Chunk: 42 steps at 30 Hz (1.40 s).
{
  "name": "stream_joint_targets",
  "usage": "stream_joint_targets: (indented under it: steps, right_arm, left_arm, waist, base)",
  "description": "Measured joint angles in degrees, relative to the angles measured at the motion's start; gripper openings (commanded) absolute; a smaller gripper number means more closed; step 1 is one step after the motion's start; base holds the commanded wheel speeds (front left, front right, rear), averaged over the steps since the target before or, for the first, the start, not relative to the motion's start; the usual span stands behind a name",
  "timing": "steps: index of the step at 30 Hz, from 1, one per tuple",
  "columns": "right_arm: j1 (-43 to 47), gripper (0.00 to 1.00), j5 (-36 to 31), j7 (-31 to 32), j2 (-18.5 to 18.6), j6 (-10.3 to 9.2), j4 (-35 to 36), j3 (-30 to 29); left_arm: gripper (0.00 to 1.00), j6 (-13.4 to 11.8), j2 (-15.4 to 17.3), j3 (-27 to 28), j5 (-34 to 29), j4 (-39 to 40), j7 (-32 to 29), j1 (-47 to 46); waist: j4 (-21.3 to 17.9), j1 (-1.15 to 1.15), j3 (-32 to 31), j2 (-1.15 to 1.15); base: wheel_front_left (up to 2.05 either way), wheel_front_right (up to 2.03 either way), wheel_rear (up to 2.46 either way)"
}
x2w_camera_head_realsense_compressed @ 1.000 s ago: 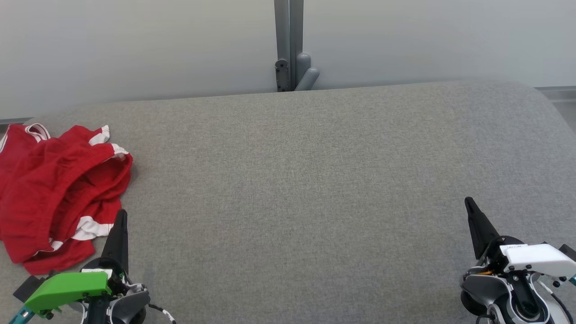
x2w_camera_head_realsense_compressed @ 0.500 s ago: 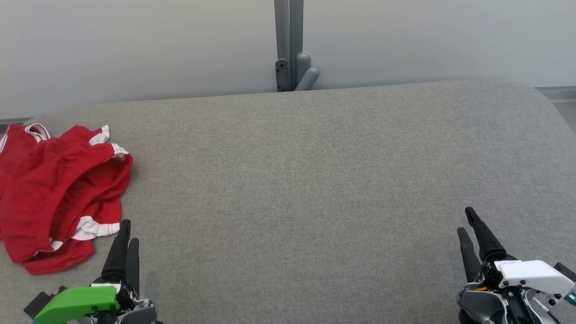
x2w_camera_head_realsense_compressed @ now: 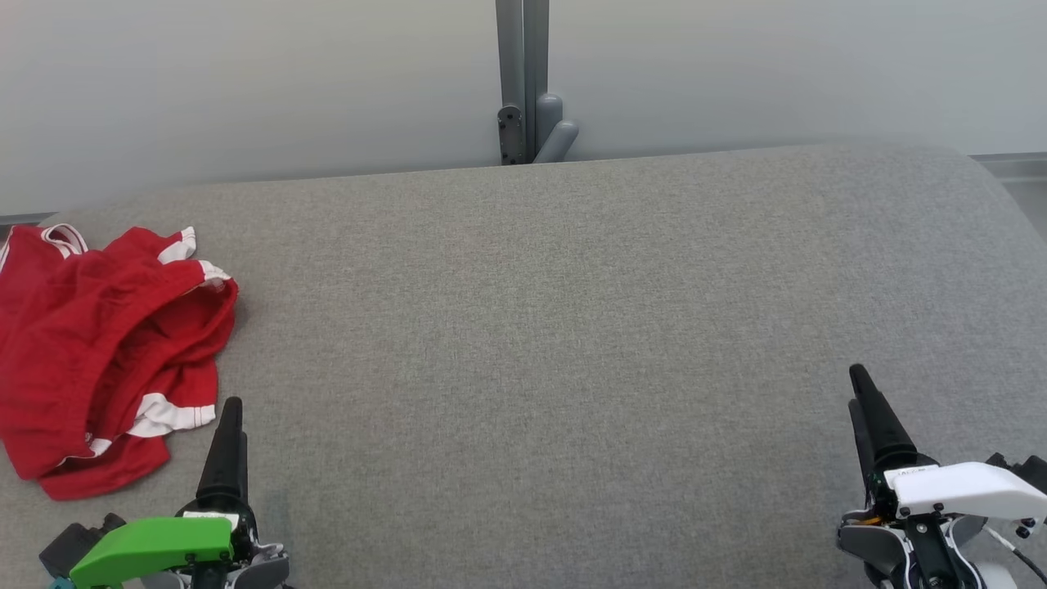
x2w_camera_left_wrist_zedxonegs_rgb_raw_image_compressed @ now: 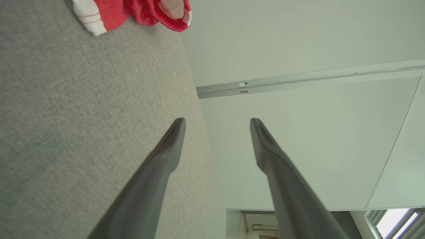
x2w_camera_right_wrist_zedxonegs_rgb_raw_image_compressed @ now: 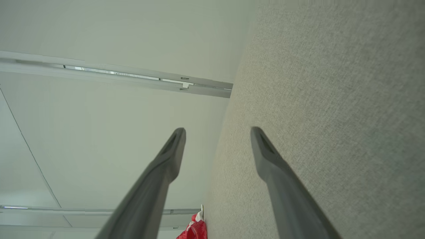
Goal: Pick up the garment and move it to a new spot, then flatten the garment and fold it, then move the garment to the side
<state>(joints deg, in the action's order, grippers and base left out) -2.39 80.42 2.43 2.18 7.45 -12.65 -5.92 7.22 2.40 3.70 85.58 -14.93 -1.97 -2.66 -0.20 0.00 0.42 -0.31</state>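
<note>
The garment [x2w_camera_head_realsense_compressed: 98,352], red with white trim, lies crumpled at the left edge of the grey padded surface [x2w_camera_head_realsense_compressed: 532,327]. My left gripper [x2w_camera_head_realsense_compressed: 231,406] hovers just right of the garment's near corner, apart from it. In the left wrist view that gripper [x2w_camera_left_wrist_zedxonegs_rgb_raw_image_compressed: 217,120] stands open and empty, with a bit of the garment [x2w_camera_left_wrist_zedxonegs_rgb_raw_image_compressed: 132,11] at the top left. My right gripper [x2w_camera_head_realsense_compressed: 856,384] is far off at the lower right over bare fabric. It too is open and empty in the right wrist view [x2w_camera_right_wrist_zedxonegs_rgb_raw_image_compressed: 217,129], where the garment [x2w_camera_right_wrist_zedxonegs_rgb_raw_image_compressed: 196,231] is a small red patch at the bottom.
A grey metal post [x2w_camera_head_realsense_compressed: 523,82] with a bracket stands behind the surface's far edge, against a pale wall. The surface curves down at its right end [x2w_camera_head_realsense_compressed: 1006,213]. A broad stretch of grey fabric lies between the two grippers.
Both grippers have opened from shut. Both arms shifted slightly at the bottom of the head view. The garment has stayed where it lay.
</note>
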Motion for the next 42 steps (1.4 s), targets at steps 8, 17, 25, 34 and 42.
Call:
stream_joint_targets:
  steps: [8,17,25,34,42]
  right_arm:
    - [0.70,1.00,-13.66,-1.92,0.04,0.00,3.96,0.56]
    - [1.92,1.00,-26.75,-3.98,0.10,0.01,6.45,1.41]
    - [2.40,1.00,-35.90,-5.63,0.14,0.01,6.48,1.52]
    - [3.12,1.00,-43.54,-7.17,0.19,0.01,6.70,1.25]
    - [3.59,1.00,-49.42,-8.67,0.24,0.01,7.15,0.67]
  left_arm:
    - [1.00,-0.26,0.01,-0.21,-12.01,1.48,1.90,0.07]
    - [1.00,-0.94,0.02,-2.04,-25.50,1.76,3.85,1.07]
    - [1.00,-2.37,0.03,-2.66,-34.22,2.43,5.47,2.14]
    - [1.00,-3.72,0.51,-3.70,-43.13,2.40,7.14,3.24]
    - [1.00,-5.17,1.22,-4.85,-49.53,3.39,8.47,3.42]
  waist:
    - [-0.03,0.00,0.13,0.00]
    - [-0.07,0.00,0.22,0.00]
    - [-0.29,0.00,0.36,0.00]
    - [-0.41,0.00,0.30,0.00]
    - [-0.42,0.00,0.35,0.00]
  base:
    - [0.00,0.00,0.00]
    - [0.00,0.00,0.00]
    - [0.00,0.00,0.00]
    - [0.00,0.00,0.00]
    - [0.00,0.00,0.00]
